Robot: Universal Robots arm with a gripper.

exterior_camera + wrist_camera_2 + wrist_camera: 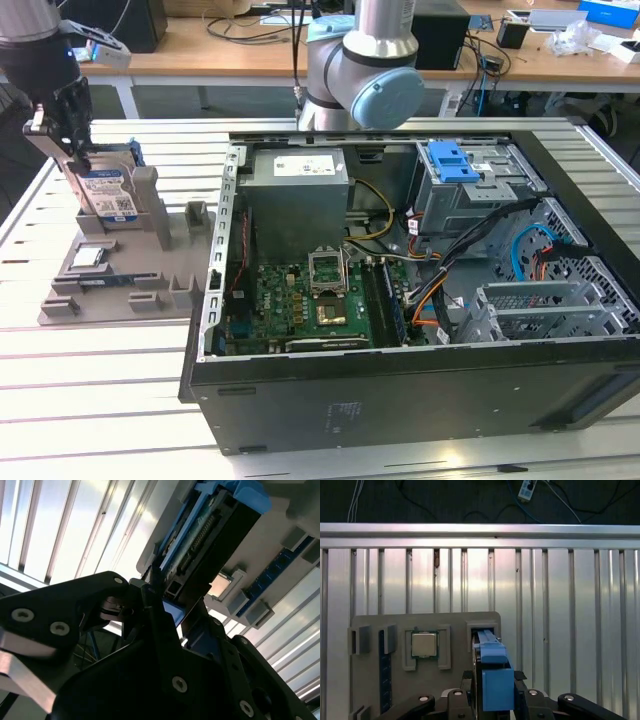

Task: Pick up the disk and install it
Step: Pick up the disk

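Silvery metal disk (107, 193), blue plastic rail (495, 679)

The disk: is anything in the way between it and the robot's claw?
No. The open gripper is around the disk at its blue-framed top edge as it stands in the grey holder; nothing visible is between them.

A grey tray (455, 625) lies on the slatted metal surface (560, 605), directly below the fingers (468, 680). A square silver chip (424, 645) sits in a tray recess just beside the fingers. A blue strip (385, 675) lies in a slot farther from them. Well apart from the fingers, an open computer case (400, 400) rests on the surface, showing its green board (290, 300), grey power box (297, 200) and coloured cables (428, 305).
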